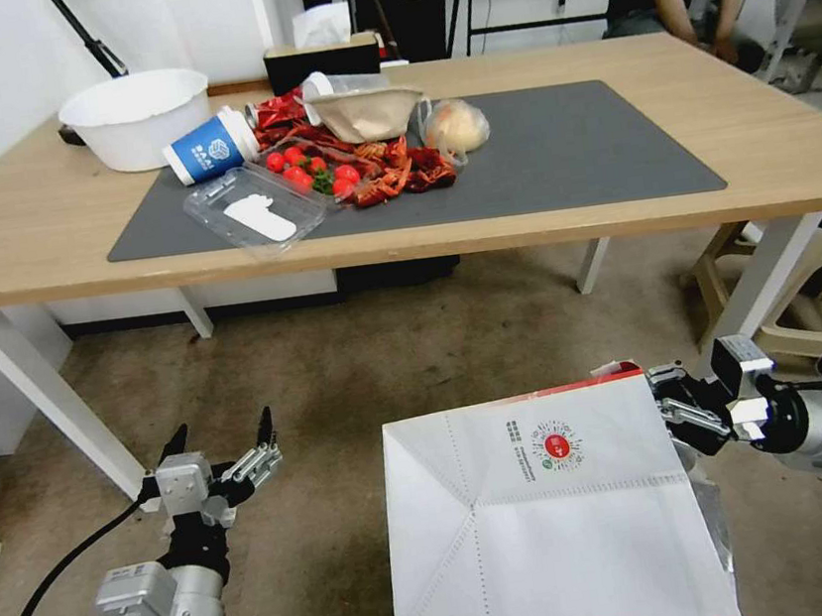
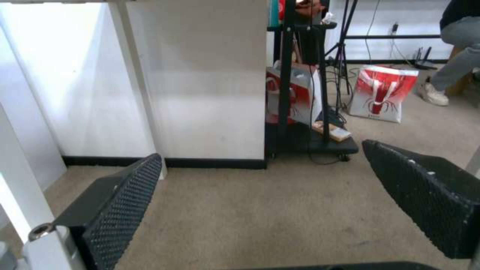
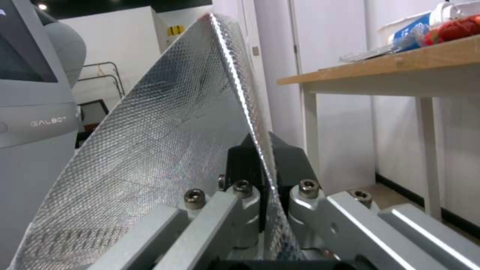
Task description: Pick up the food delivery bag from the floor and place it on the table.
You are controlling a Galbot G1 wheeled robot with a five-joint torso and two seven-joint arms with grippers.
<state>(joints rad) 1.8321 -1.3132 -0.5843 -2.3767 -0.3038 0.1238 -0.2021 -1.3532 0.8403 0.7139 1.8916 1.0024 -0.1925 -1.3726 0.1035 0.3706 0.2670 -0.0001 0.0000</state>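
The food delivery bag (image 1: 557,520), white with red edges and a small round red logo, hangs tipped over the floor (image 1: 343,406) at the lower right of the head view. My right gripper (image 1: 664,399) is shut on the bag's upper edge. In the right wrist view the foil-lined wall of the bag (image 3: 165,131) runs between the closed fingers (image 3: 287,165). My left gripper (image 1: 222,433) is open and holds nothing, low over the floor left of the bag. The table (image 1: 23,236) with its dark grey mat (image 1: 571,148) stands ahead, above bag level.
On the mat's left half lie a blue cup (image 1: 210,148), a clear plastic tray (image 1: 254,212), tomatoes and crayfish (image 1: 354,170), a bowl (image 1: 365,109) and a bagged bun (image 1: 455,128). A white basin (image 1: 136,117) stands at the back left. White table legs (image 1: 42,393) flank the floor.
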